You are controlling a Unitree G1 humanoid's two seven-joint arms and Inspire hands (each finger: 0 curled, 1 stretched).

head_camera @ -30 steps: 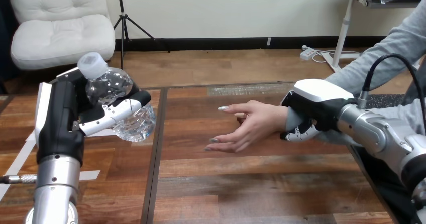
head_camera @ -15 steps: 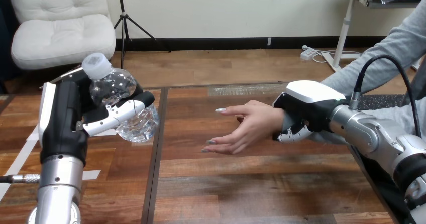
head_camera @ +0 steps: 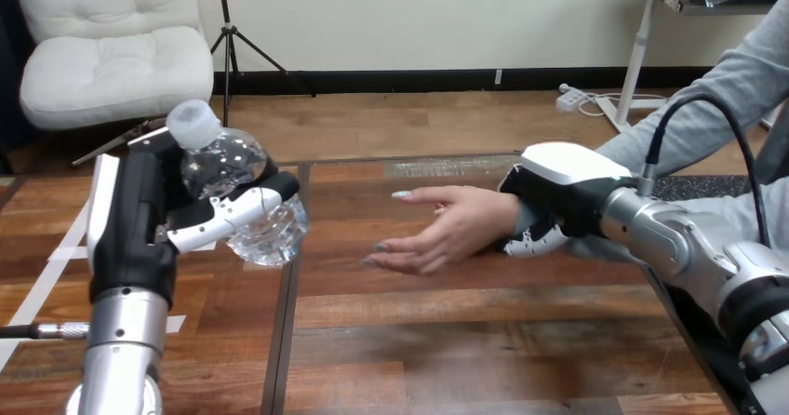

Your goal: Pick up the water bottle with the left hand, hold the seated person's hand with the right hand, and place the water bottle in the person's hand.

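Now my left hand (head_camera: 140, 218) has carried the clear, crinkled plastic water bottle (head_camera: 244, 192) further in towards the middle of the brown wooden table (head_camera: 465, 341) than it was a second ago. My fingers and thumb are wrapped round the bottle's body. It rides tilted, its white cap (head_camera: 193, 122) up and towards my side and its base pointing across at the person. It hangs clear above the tabletop and touches nothing but my hand.

My right hand (head_camera: 569, 190) has come the other way over the same second, bringing the person's hand (head_camera: 451, 229) along with it. The white shell of my hand sits on top of the person's wrist (head_camera: 503, 220) and my fingers (head_camera: 532, 241) curl in underneath, so I judge that I have the wrist clasped rather than merely resting on it. The person's hand is open, with its fingers stretched out towards the bottle and the palm turned partly up and to the side.

Because both arms have moved inward, the gap between the bottle's base and the outstretched fingertips has narrowed, but they are still apart.

I read that as the pick-up and the hold both being done, with the handover still to come. What it needs next, I think, is for the bottle to travel the rest of the way and settle into that palm. I should slacken my left grip only once the person's fingers can close round it. The crinkled plastic looks thin and could slip or buckle if I let go too soon.
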